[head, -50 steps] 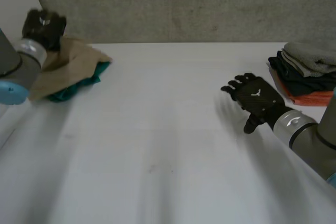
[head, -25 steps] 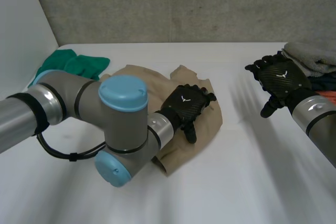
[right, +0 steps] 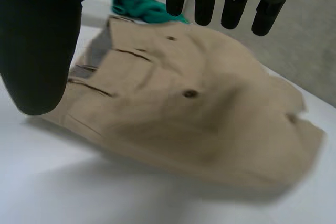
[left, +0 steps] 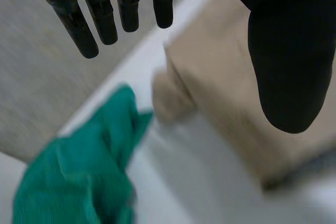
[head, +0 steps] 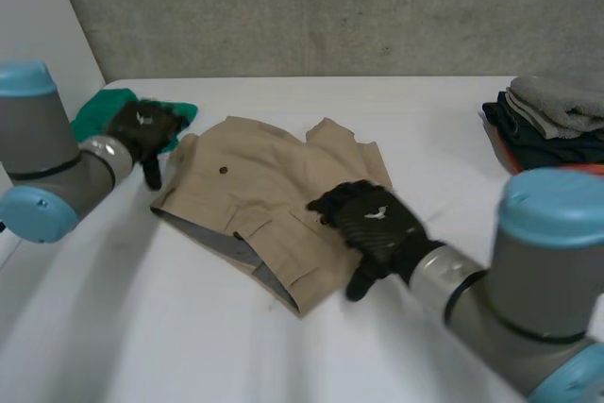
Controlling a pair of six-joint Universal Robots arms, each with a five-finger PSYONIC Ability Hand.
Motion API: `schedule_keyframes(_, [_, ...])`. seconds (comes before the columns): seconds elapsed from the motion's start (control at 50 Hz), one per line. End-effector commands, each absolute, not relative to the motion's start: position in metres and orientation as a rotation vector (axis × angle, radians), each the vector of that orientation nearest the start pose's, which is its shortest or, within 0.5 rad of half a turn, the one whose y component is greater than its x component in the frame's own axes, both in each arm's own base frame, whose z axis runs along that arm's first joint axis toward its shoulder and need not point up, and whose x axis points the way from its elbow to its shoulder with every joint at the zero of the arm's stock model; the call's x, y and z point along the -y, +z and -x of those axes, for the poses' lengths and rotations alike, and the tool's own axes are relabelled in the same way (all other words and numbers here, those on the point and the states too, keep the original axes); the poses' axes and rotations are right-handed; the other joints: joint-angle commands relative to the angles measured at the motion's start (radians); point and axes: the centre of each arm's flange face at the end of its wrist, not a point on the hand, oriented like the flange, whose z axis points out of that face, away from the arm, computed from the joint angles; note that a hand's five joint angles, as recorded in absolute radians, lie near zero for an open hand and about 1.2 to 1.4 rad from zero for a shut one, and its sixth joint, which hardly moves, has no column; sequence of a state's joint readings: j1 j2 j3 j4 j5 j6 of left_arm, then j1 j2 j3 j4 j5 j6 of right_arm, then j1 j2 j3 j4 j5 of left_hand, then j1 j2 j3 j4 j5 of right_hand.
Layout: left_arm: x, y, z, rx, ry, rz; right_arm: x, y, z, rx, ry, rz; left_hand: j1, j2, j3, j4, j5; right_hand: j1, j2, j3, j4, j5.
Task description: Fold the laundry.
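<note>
One tan garment point(head: 269, 200) lies at the middle of the one white surface point(head: 142, 327). One green cloth point(head: 99, 109) lies at 10 o'clock. One stack of folded laundry point(head: 547, 125) sits at 3 o'clock, showing three layers: grey, black, orange. Two robot hands: the left robot hand point(head: 142, 129) at 9 o'clock, the right robot hand point(head: 373, 224) at 5 o'clock.

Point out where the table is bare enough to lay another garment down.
Bare table lies between the tan shorts and the folded stack, and at the near left, before the shorts. Crowded: the far left, where the green cloth, left hand and shorts meet.
</note>
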State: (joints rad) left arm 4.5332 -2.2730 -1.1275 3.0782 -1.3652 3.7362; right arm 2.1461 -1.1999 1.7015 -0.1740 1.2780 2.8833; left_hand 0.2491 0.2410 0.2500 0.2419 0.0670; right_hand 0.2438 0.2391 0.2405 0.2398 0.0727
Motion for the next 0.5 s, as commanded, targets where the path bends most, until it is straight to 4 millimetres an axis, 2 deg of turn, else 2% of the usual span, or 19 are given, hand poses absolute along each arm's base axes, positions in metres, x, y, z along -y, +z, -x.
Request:
schedule_keyframes(0.02, [0.39,0.133,0.217,-2.261,-1.606,-1.231,0.191,0.139,-0.342,-1.857,-1.628,1.234,0.093,0.101,0.092,0.1,0.101,0.17,0.175,0.173,0.174,0.166])
schedule_keyframes(0.12, [0.388,0.129,0.22,-2.279,-1.612,-1.229,0.191,0.121,-0.352,-1.847,-1.63,1.334,0.357,0.365,0.356,0.364,0.365,0.249,0.254,0.252,0.253,0.245])
schedule_keyframes(0.14, [0.388,0.131,0.221,-2.286,-1.628,-1.212,0.191,0.115,-0.354,-1.847,-1.623,1.356,0.518,0.526,0.517,0.525,0.525,0.342,0.347,0.346,0.346,0.339])
schedule_keyframes(0.2, [0.39,0.138,0.223,-2.298,-1.682,-1.161,0.192,0.11,-0.355,-1.856,-1.613,1.371,0.789,0.797,0.788,0.796,0.796,0.551,0.555,0.554,0.555,0.547])
schedule_keyframes(0.22, [0.392,0.144,0.223,-2.301,-1.732,-1.111,0.192,0.11,-0.355,-1.855,-1.611,1.374,0.935,0.943,0.934,0.942,0.942,0.749,0.754,0.753,0.753,0.746])
schedule_keyframes(0.26, [0.394,0.157,0.224,-2.292,-1.794,-1.061,0.193,0.11,-0.354,-1.855,-1.611,1.373,1.114,1.122,1.113,1.122,1.122,0.979,0.984,0.982,0.983,0.976])
schedule_keyframes(0.28, [0.394,0.163,0.223,-2.289,-1.822,-1.036,0.193,0.111,-0.354,-1.854,-1.612,1.371,1.147,1.155,1.146,1.154,1.154,1.12,1.125,1.123,1.124,1.116])
schedule_keyframes(0.3, [0.394,0.174,0.224,-2.278,-1.874,-1.001,0.194,0.112,-0.352,-1.858,-1.612,1.369,1.147,1.155,1.146,1.154,1.155,1.152,1.157,1.155,1.156,1.149])
schedule_keyframes(0.36, [0.392,0.186,0.224,-2.271,-1.918,-0.968,0.193,0.114,-0.351,-1.857,-1.616,1.367,1.147,1.155,1.146,1.154,1.155,1.152,1.157,1.156,1.156,1.149])
schedule_keyframes(0.44, [0.382,0.208,0.23,-2.242,-1.979,-0.961,0.189,0.151,-0.345,-1.797,-1.717,1.336,1.147,1.155,1.146,1.154,1.155,1.152,1.157,1.156,1.156,1.149])
schedule_keyframes(0.46, [0.375,0.215,0.234,-2.231,-1.999,-0.973,0.19,0.17,-0.341,-1.769,-1.775,1.31,1.147,1.155,1.146,1.154,1.155,1.152,1.157,1.156,1.156,1.149])
schedule_keyframes(0.5, [0.369,0.223,0.235,-2.223,-2.018,-0.973,0.198,0.185,-0.332,-1.772,-1.831,1.281,1.147,1.155,1.146,1.154,1.155,1.152,1.157,1.156,1.156,1.149])
